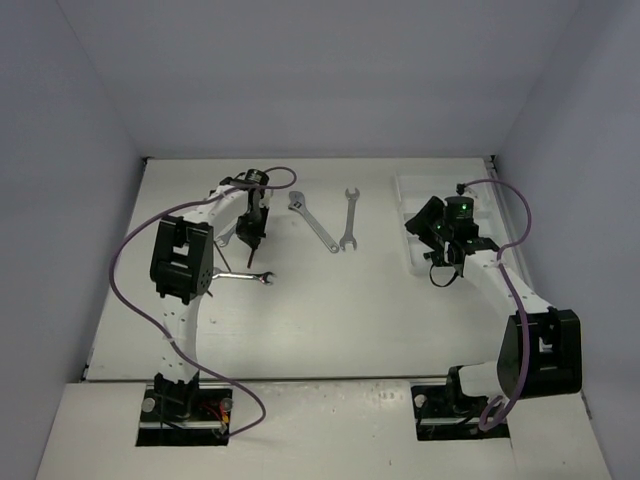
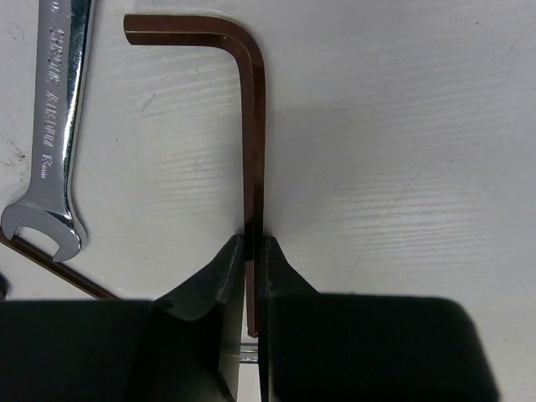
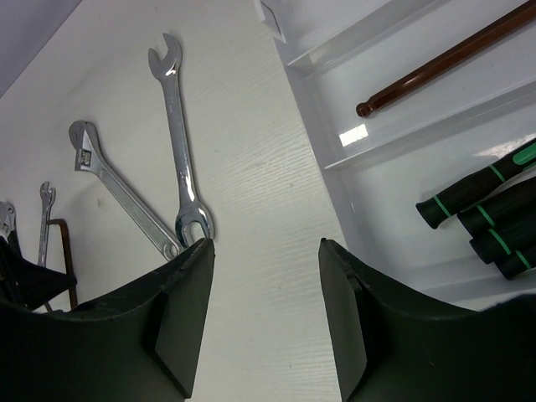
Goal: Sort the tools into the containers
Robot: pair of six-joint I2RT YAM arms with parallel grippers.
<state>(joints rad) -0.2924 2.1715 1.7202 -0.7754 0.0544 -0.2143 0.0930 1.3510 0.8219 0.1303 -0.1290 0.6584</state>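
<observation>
Item: dark brown L-shaped steel hex key (image 2: 255,134), stiff, light, likely slick; my left claw (image 2: 253,244) pinches its long shank.

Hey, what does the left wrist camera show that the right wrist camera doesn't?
Only the left wrist view: the left gripper shut on the long leg of a brown hex key, plus stamped lettering on a small wrench. Only the right wrist view: the open right gripper, the white tray holding black-and-green screwdrivers and a brown rod-like tool, an adjustable wrench and a long open-end wrench. Both: the white table, and, tiny at the right view's left edge, apparently that same hex key and small wrench.
</observation>
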